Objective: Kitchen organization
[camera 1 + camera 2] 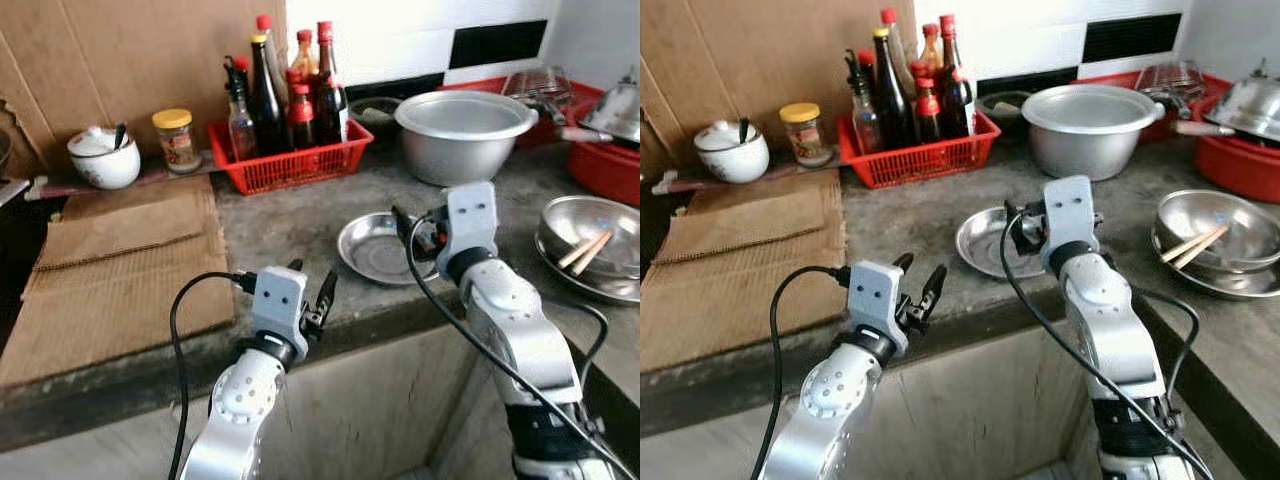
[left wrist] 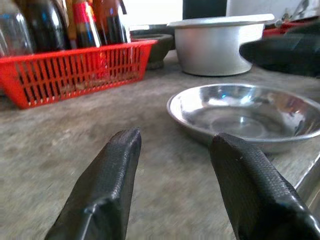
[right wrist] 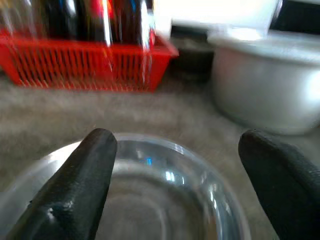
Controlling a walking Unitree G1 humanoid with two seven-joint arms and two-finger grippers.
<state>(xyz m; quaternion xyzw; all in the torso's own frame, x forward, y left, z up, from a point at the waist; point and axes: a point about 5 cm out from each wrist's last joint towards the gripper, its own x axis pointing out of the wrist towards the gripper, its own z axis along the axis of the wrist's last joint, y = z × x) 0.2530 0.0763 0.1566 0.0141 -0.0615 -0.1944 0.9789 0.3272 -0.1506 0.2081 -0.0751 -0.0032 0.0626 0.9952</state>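
Grey stone counter (image 1: 290, 215) runs across in front of me, brown cardboard sheet (image 1: 110, 260) on its left part. Big aluminium pot (image 1: 465, 133) at the back, red basket (image 1: 290, 155) of sauce bottles (image 1: 270, 90) left of it. Right side: steel bowl (image 1: 590, 240) with chopsticks (image 1: 585, 250) lying across, tips toward the far right. Task thing, a shallow steel plate (image 1: 372, 252), sits flat near the counter's front edge, between my two arms; round, so no long axis, open side up. My right gripper (image 3: 185, 180) hovers over the plate's near rim, fingers spread wide, empty. My left gripper (image 2: 175, 185) is low at the counter edge just left of the plate, fingers apart, holding nothing, pointing toward basket and pot.
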